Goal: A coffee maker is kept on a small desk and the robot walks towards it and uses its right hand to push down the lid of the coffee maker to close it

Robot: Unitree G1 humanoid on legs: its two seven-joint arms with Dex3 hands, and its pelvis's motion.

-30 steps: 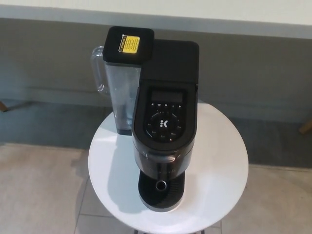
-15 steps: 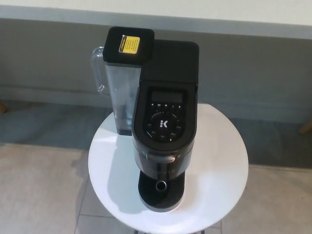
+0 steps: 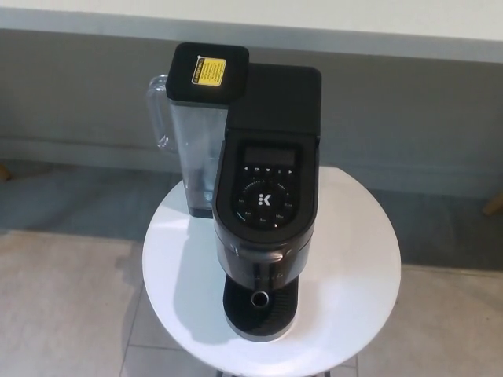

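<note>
A black coffee maker (image 3: 267,204) stands on a small round white table (image 3: 354,267), seen from above in the head view. Its lid (image 3: 266,192), with a button panel and a small display, lies down flat over the brew head. A clear water tank (image 3: 196,141) with a black cap and a yellow label is attached on its left side. The drip tray (image 3: 259,310) faces me at the front. Neither of my hands shows in the picture.
A grey wall band with a pale ledge (image 3: 393,39) runs behind the table. Tiled floor (image 3: 63,306) surrounds it. A wooden leg tip (image 3: 493,206) pokes in at the right edge.
</note>
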